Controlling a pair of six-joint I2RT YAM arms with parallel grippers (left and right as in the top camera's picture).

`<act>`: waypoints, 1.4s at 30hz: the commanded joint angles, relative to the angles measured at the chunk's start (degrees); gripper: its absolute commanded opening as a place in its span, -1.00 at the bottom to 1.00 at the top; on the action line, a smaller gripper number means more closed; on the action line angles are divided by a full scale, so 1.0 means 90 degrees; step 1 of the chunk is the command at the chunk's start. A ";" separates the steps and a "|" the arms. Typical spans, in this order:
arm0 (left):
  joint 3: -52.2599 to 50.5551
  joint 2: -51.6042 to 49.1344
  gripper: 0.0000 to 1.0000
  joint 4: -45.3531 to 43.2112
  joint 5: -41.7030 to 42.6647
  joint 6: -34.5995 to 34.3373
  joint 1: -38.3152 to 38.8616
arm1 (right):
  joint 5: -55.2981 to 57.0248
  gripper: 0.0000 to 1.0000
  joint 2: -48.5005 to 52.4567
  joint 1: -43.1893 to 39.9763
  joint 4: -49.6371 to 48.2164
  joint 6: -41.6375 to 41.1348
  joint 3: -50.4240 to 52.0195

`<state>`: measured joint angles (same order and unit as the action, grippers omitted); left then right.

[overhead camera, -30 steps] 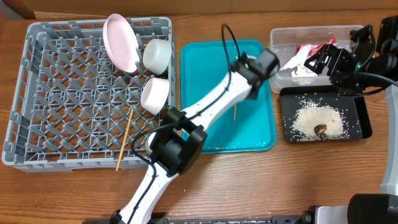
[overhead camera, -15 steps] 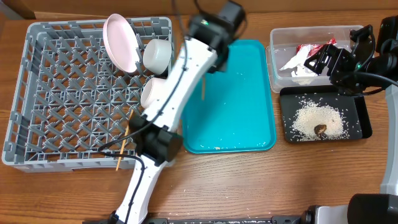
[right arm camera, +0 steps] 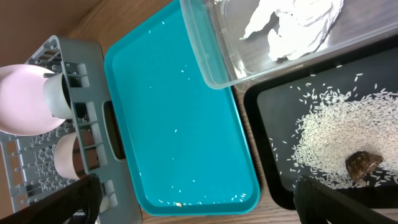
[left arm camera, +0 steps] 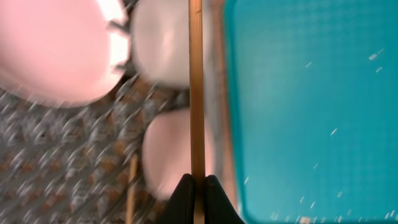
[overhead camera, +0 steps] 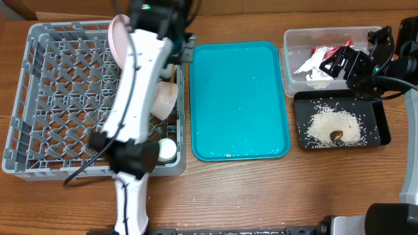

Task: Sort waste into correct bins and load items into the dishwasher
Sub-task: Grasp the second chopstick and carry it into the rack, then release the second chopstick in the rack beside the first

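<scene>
My left gripper (left arm camera: 198, 190) is shut on a thin wooden chopstick (left arm camera: 196, 87), which runs straight away from the fingers. In the overhead view the left gripper (overhead camera: 184, 47) hangs over the back right edge of the grey dish rack (overhead camera: 65, 171). Below it are the pinkish plate (left arm camera: 56, 50), two white bowls (left arm camera: 161, 40) (left arm camera: 171, 155) and a second chopstick (left arm camera: 132, 190) on the lattice. A small white cup (overhead camera: 168, 150) stands at the rack's front right. My right gripper (right arm camera: 199, 205) is open and empty above the clear tub (overhead camera: 290, 39) and the black tray (overhead camera: 375, 130).
The teal tray (overhead camera: 238, 98) lies between rack and bins with a few rice grains on it. The clear tub holds the white napkin (overhead camera: 313, 65) and the red-and-white wrapper (overhead camera: 324, 50). Rice (overhead camera: 326, 124) and a brown lump (overhead camera: 336, 136) lie in the black tray.
My left arm has swung left and back from over the teal tray to the rack's right edge, carrying the chopstick. The right arm has not moved.
</scene>
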<state>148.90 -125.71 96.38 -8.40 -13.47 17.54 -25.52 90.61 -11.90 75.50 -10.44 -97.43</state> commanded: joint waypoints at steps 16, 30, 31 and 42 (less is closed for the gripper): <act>-0.4228 0.1326 -0.91 -0.2079 -0.0274 0.0860 -0.1554 | 0.0000 1.00 -0.0007 0.0029 -0.0044 0.0051 -0.0002; -0.5119 0.1314 0.28 -0.2807 -0.0279 0.1243 -0.1613 | 0.0000 1.00 -0.0007 0.0029 -0.0044 0.0051 -0.0002; -0.5119 0.1314 0.40 -0.2786 -0.0265 0.1234 -0.1615 | 0.0000 1.00 -0.0007 0.0029 -0.0044 0.0051 -0.0002; -0.4493 0.2535 1.00 -0.2164 0.0576 0.1020 -0.1581 | 0.0000 1.00 -0.0007 0.0029 -0.0044 0.0049 -0.0002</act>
<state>103.70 -112.12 75.75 -6.52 -3.40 3.60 -25.47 90.61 -11.90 75.44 -10.46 -97.43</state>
